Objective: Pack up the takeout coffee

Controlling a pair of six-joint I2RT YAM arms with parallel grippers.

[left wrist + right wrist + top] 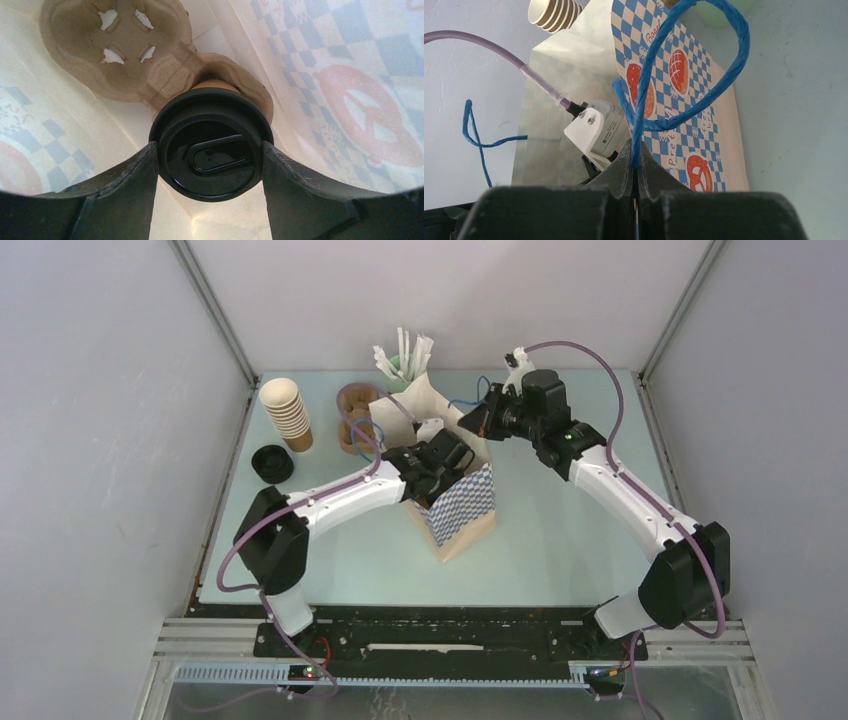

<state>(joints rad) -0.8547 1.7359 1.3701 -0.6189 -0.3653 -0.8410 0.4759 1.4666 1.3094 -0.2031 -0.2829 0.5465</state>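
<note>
The takeout coffee point(215, 125), a brown cup under a black lid, sits in a pulp cup carrier point(135, 55) at the bottom of the paper bag point(462, 505). My left gripper point(210, 146) reaches down into the bag, and its fingers point(142, 175) press on both sides of the lid. In the top view the left gripper point(440, 455) is sunk into the bag's mouth. My right gripper point(635, 150) is shut on the bag's blue twine handle point(724, 75) and holds it up at the bag's far right side point(478, 420).
A stack of lidless brown cups point(287, 412) and a loose black lid point(271, 462) stand at the back left. Another pulp carrier point(355, 415) sits behind the bag. A green cup of white stirrers point(405, 360) is at the back. The bag's second handle point(474, 135) hangs loose.
</note>
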